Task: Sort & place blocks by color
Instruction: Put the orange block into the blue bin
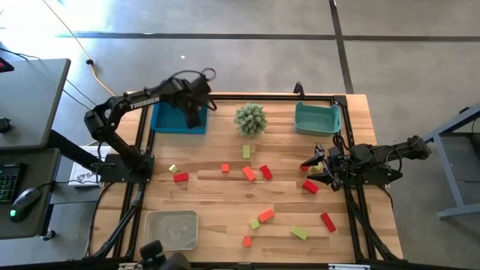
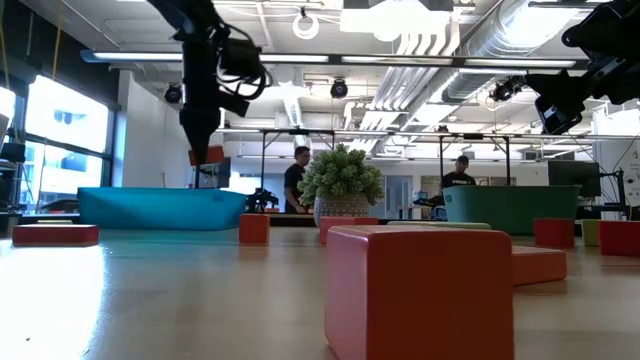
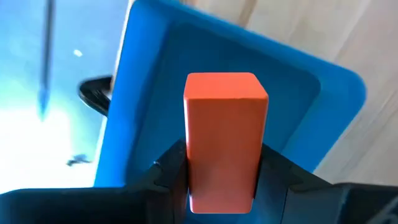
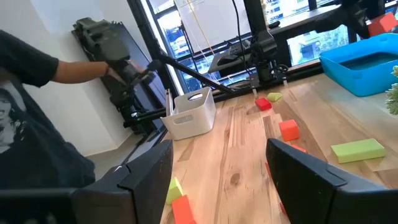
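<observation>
My left gripper (image 3: 221, 180) pinches an orange-red block (image 3: 224, 140) between its fingers, the block held directly over the blue bin (image 1: 178, 120). My right gripper (image 1: 319, 161), fingers spread, waits well apart from the blue bin, near the teal bin (image 1: 316, 118)

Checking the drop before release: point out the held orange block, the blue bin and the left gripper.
orange block (image 3: 225, 140), left wrist view, its front face.
blue bin (image 1: 166, 124), high view, its floor.
left gripper (image 3: 221, 177), left wrist view, between its fingertips.
</observation>
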### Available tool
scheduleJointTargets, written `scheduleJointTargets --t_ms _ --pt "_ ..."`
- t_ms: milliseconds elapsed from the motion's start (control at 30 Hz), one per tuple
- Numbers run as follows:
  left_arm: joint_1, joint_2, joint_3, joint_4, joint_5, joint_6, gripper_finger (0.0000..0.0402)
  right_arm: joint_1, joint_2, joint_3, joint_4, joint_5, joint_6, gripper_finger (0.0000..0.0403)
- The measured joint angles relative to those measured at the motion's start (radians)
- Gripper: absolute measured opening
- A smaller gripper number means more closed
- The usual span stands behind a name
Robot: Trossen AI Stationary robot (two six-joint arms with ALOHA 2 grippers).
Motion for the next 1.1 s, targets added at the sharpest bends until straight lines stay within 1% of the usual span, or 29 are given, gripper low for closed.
scheduleJointTargets --t_ms 133,333,767,1000,1100 --pt "0.083 0.0 0.0 0.0 0.068 -0.032 0.0114 0.0 0.0 0.0 0.0 0.0 0.0 0.0247" --pt "0.161 0.008 0.0 -0.004 0.154 -0.074 0.0115 0.0 0.0 0.0 0.0 0.0 0.0 0.0247" --pt "0.176 0.148 -0.001 -0.046 0.171 -0.11 0.0117 0.0 0.0 0.0 0.0 0.0 0.0 0.0247" --pt "0.176 0.176 -0.001 -0.058 0.173 -0.11 0.0128 0.0 0.0 0.0 0.0 0.0 0.0 0.0247" --pt "0.176 0.186 -0.001 -0.062 0.173 -0.144 0.0138 0.0 0.0 0.0 0.0 0.0 0.0 0.0247"
